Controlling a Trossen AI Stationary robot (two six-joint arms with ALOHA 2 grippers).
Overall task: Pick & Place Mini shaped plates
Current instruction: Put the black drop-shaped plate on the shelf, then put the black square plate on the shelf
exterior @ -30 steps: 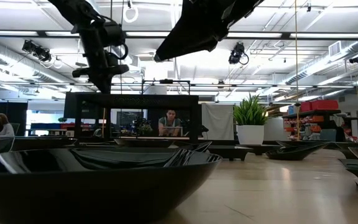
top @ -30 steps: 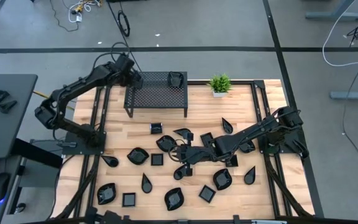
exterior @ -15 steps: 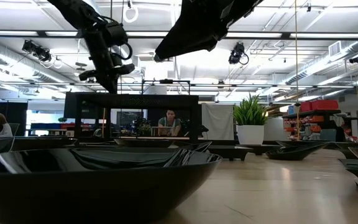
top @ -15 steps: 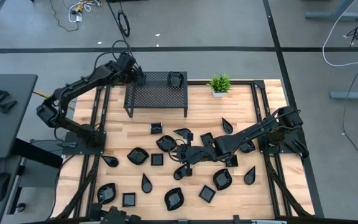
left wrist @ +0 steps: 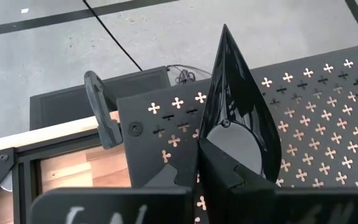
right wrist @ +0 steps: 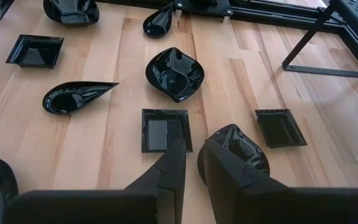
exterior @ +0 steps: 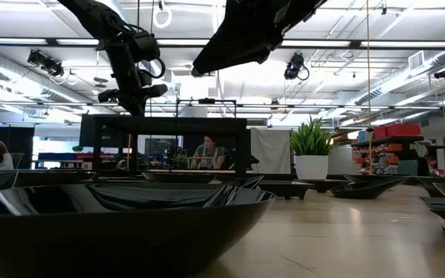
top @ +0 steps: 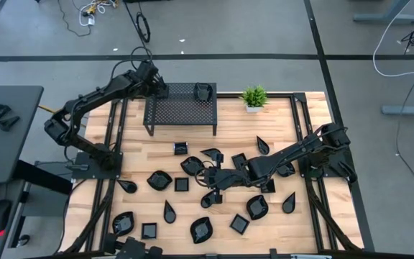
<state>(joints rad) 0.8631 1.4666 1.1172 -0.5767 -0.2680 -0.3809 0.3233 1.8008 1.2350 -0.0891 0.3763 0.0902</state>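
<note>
Many small glossy black plates lie scattered on the wooden table (top: 279, 122), among them a wavy one (right wrist: 174, 73), a teardrop (right wrist: 73, 96) and a square (right wrist: 165, 130). One more plate (top: 204, 91) rests on the black mesh rack (top: 182, 108) at its right end. My left gripper (top: 158, 89) hangs over the rack's left end, shut on a teardrop plate (left wrist: 232, 106). Above the middle of the table my right gripper (right wrist: 190, 163) hovers, open by a narrow gap and holding nothing, with a rounded plate (right wrist: 241, 148) beside one finger. My left gripper pinches the teardrop plate's wide round end (left wrist: 229, 138) between its two fingers, slanting down from the table's left side. The plate stands tilted on its edge, its pointed tip (left wrist: 224, 32) away from the fingers, over the rack's perforated top (left wrist: 316, 124).
A small green potted plant (top: 254, 97) stands right of the rack at the far edge. Black frame rails (top: 304, 122) run along both sides of the table. In the low view a large plate (exterior: 114, 212) fills the foreground, and a person (exterior: 209, 152) sits beyond the rack.
</note>
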